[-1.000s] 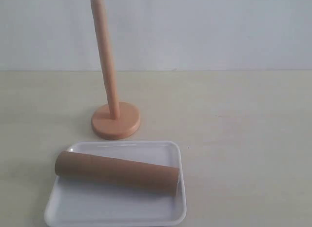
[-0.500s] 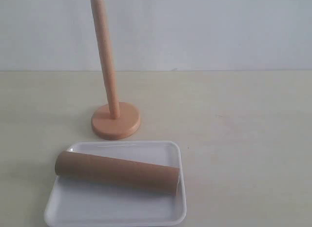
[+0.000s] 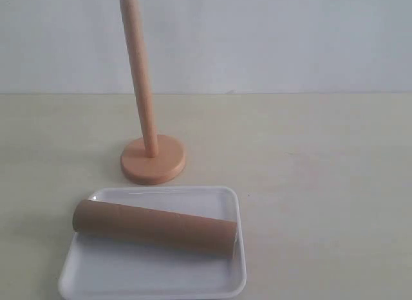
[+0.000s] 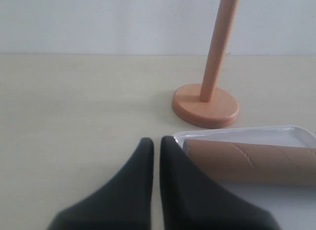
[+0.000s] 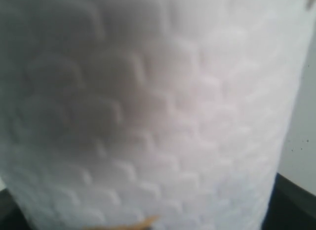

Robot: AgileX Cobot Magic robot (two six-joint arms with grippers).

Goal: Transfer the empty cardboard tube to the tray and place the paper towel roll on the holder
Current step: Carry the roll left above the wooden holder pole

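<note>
Spreading across the lower two thirds of the exterior view, the desk (image 3: 322, 184) is a matte, cream surface, meeting a plain pale wall along a straight line.

Next in size, the tray (image 3: 148, 277) sits at the lower left of that view: flat white plastic, smooth and faintly glossy, rectangular with rounded corners and a low raised rim. In it lies the empty cardboard tube (image 3: 154, 228), a slim hollow cylinder of dull brown card with a faint spiral seam. The tube lies on its side and slants across the tray, its left end near the rear left corner and its right end at the right rim.

Behind the tray, left of centre, the holder (image 3: 152, 159) stands upright: a thin round-topped dowel of light wood rising from a smooth orange-tan disc base. The post is bare.

The paper towel roll (image 5: 148, 116) fills the right wrist view, soft white paper embossed with small scale-like curves; an orange-yellow fleck at its edge is too blurred to read. The right pincer clamps it.

The left pincer (image 4: 155, 141), matte black and tapered, has its fingers drawn nearly together on nothing, in the air well above the table.
</note>
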